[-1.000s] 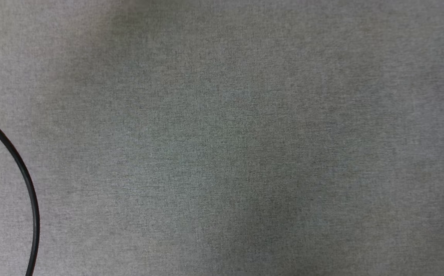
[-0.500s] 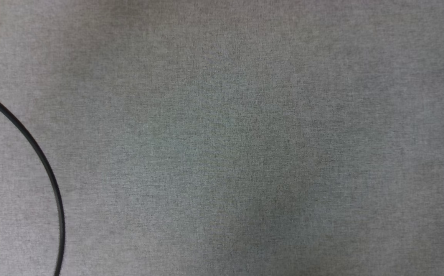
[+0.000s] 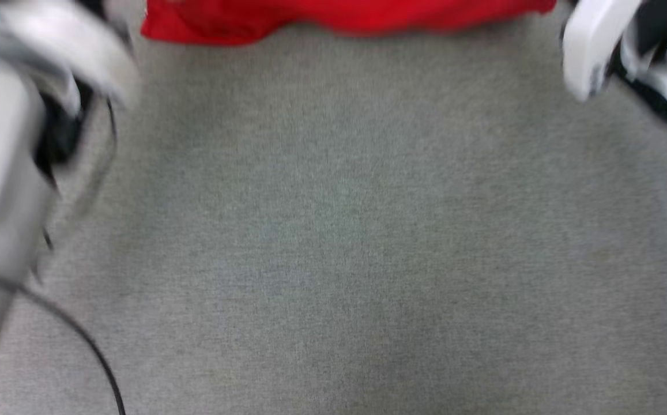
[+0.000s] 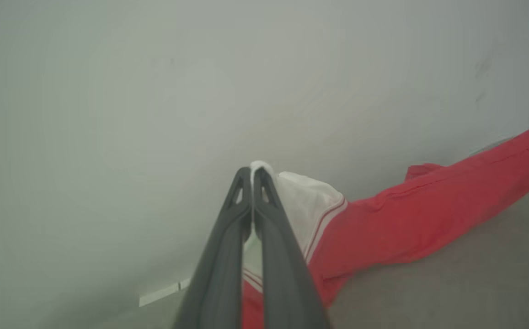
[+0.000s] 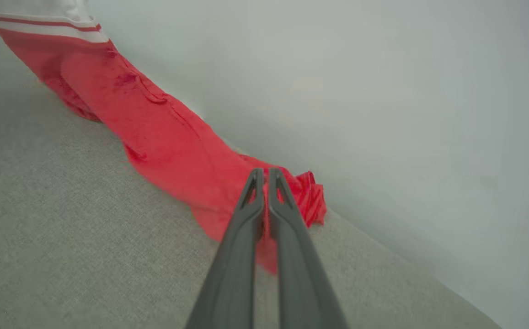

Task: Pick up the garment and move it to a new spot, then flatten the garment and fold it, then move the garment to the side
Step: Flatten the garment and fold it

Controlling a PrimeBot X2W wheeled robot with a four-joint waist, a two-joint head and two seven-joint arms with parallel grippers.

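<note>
Left gripper [image 4: 252, 171] clamps the jersey's [image 4: 429, 214] white sleeve [image 4: 307, 198], right gripper [image 5: 265, 172] its red edge. Stretched between them, likely for flattening

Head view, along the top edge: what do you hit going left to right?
left arm → garment → right arm

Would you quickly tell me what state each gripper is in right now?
Left gripper: closed, holding the garment by its white sleeve.
Right gripper: closed, holding the garment's red fabric.
</note>
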